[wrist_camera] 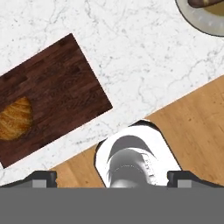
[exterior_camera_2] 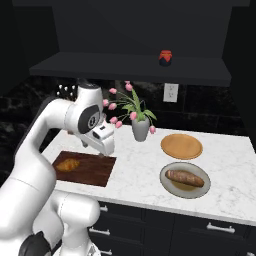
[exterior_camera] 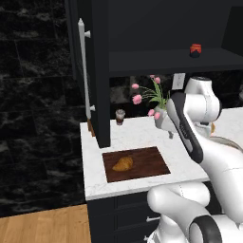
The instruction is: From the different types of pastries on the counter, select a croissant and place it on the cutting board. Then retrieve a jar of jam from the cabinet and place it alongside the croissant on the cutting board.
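White marble worktop [exterior_camera_2: 145, 175] lies below the fingers [wrist_camera: 41, 178], spread wide and holding nothing, hovering just beside the cutting board [exterior_camera: 152, 163]. On the board's left half rests the croissant [exterior_camera: 123, 163], leaving bare wood for the jar of jam [exterior_camera_2: 165, 57], which sits on the open cabinet [exterior_camera: 97, 71] shelf above. Tulips [exterior_camera_2: 131, 105] crowd the upward path.

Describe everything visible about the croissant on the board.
The small golden-brown crescent-shaped croissant has a ridged, flaky-looking crust and tapered ends. It lies flat on the left part of the dark reddish-brown wooden cutting board, touching only the board. The gripper is above the counter, away from it.
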Tool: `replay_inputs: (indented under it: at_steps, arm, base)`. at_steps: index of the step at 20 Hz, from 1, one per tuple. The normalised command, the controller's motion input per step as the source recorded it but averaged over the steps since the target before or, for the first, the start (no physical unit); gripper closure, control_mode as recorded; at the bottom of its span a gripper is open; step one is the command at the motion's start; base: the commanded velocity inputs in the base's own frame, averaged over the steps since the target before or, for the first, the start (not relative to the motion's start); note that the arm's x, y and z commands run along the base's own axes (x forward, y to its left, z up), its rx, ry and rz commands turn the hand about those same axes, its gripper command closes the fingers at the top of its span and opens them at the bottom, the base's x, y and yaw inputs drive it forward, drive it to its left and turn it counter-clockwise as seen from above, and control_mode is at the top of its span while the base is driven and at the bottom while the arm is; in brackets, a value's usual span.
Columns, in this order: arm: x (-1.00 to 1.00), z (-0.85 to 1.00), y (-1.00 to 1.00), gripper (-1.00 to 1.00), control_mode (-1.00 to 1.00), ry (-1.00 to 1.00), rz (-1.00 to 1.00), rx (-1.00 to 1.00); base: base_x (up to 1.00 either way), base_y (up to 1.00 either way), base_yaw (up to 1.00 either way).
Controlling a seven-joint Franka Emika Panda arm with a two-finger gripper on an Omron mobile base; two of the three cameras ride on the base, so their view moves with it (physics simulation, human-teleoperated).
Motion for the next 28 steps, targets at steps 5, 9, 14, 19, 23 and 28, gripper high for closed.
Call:
replay_inputs:
  at_steps: [5, 9, 14, 19, 23, 28]
  arm:
    - [-0.01, -0.01, -0.03, -1.00, -1.00, -0.05, 0.09, 0.00]
    - [-0.10, 0.01, -0.01, -1.00, -1.00, -0.45, 0.15, -0.10]
    - [-0.18, 0.10, -0.13, -1.00, -1.00, -0.60, 0.09, -0.14]
    - [-0.10, 0.01, -0.20, -1.00, -1.00, -0.55, 0.00, -0.07]
    - [-0.09, 0.07, -0.16, -1.00, -1.00, -0.54, 0.00, -0.05]
    - [0.00, 0.24, -0.09, -1.00, -1.00, -0.62, 0.00, -0.05]
  base:
    - [0.00, 0.00, 0.00]
    - [0.00, 0.00, 0.00]
    - [0.00, 0.00, 0.00]
    - [0.00, 0.00, 0.00]
    - [0.00, 0.00, 0.00]
    - [0.00, 0.00, 0.00]
